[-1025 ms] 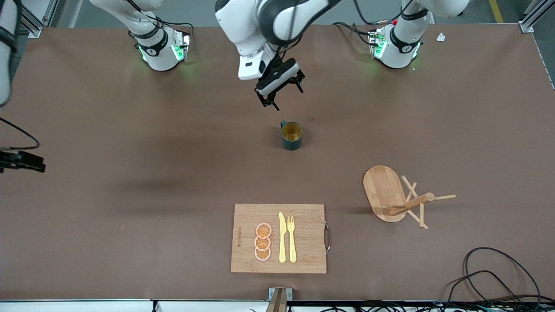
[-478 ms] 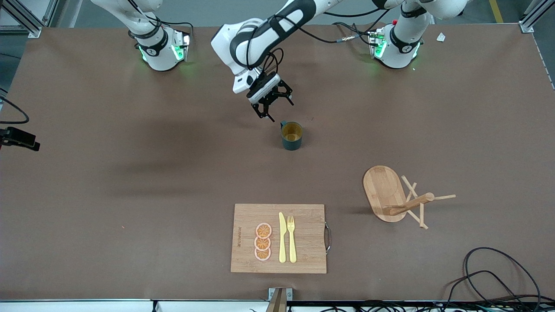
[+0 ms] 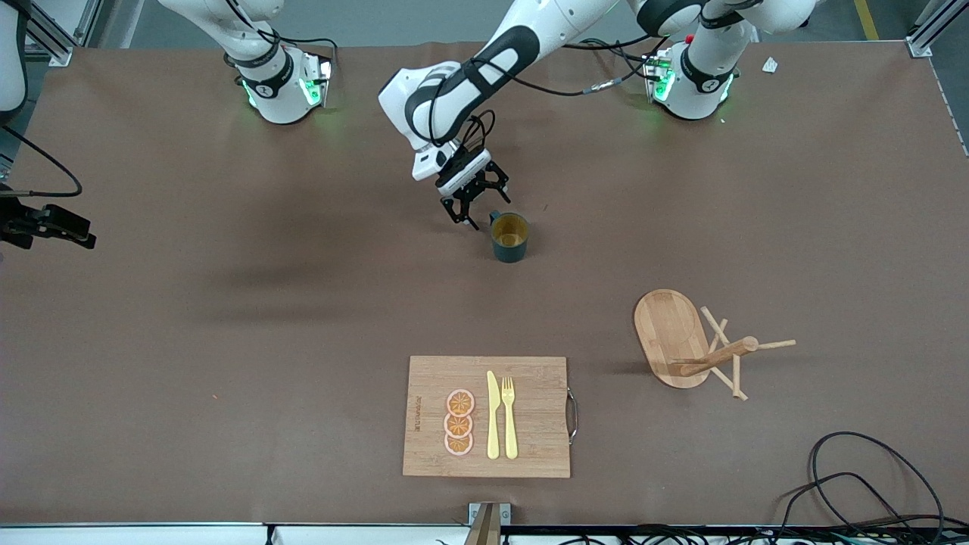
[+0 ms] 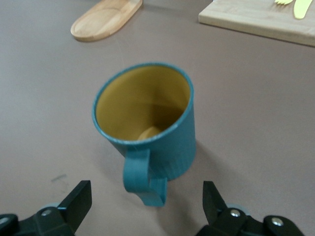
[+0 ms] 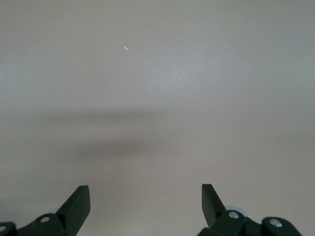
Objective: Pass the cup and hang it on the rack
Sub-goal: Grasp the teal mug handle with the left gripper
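Note:
The dark teal cup [image 3: 509, 237] stands upright mid-table, showing its yellow inside, with its handle [image 4: 145, 179] turned toward my left gripper. My left gripper [image 3: 478, 213] is low beside the cup on the robots' side, open, its jaws either side of the handle without touching it [image 4: 146, 194]. The bamboo rack [image 3: 668, 333] stands nearer the front camera toward the left arm's end, its post [image 3: 717, 356] and thin pegs rising from the oval base [image 4: 106, 19]. My right gripper [image 3: 57, 227] hangs open over bare table at the right arm's end [image 5: 146, 196], holding nothing.
A rectangular bamboo cutting board [image 3: 530, 424] with a yellow knife, a fork and orange slices lies near the front edge; its corner [image 4: 246, 19] shows in the left wrist view. Black cables [image 3: 870, 484] lie at the front corner by the left arm's end.
My left gripper has come down and in toward the cup's handle, staying open. My right gripper has shifted slightly at the table's end. The cup and rack have not moved.

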